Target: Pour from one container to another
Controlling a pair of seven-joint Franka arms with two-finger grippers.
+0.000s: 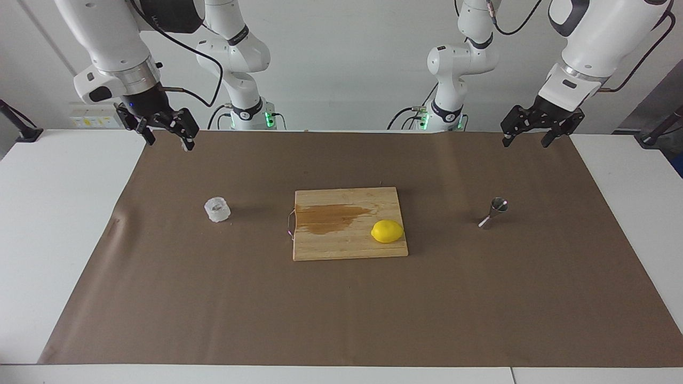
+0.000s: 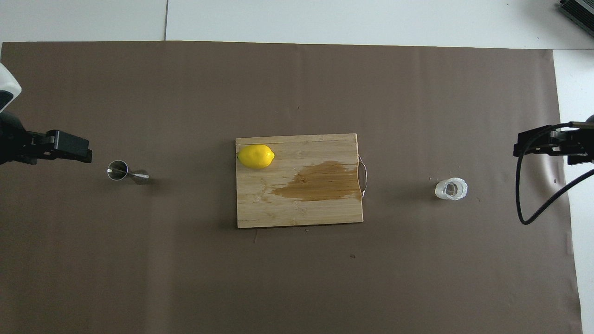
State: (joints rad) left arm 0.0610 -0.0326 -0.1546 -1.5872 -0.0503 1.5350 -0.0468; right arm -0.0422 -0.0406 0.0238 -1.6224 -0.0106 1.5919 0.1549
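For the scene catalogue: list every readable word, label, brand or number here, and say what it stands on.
None can be read.
Glass cup, jigger, lemon, cutting board: no lettering shows.
Right arm: dark housing bears faint lettering, too blurred to read.
Wall plate: markings too small to read.

Both arms wait, raised above the robots' end of the table — neither touches anything. The left gripper (image 1: 528, 133) hangs with fingers spread apart, pointing down; the right gripper (image 1: 168, 133) does likewise at its own end, jaws wide, empty.
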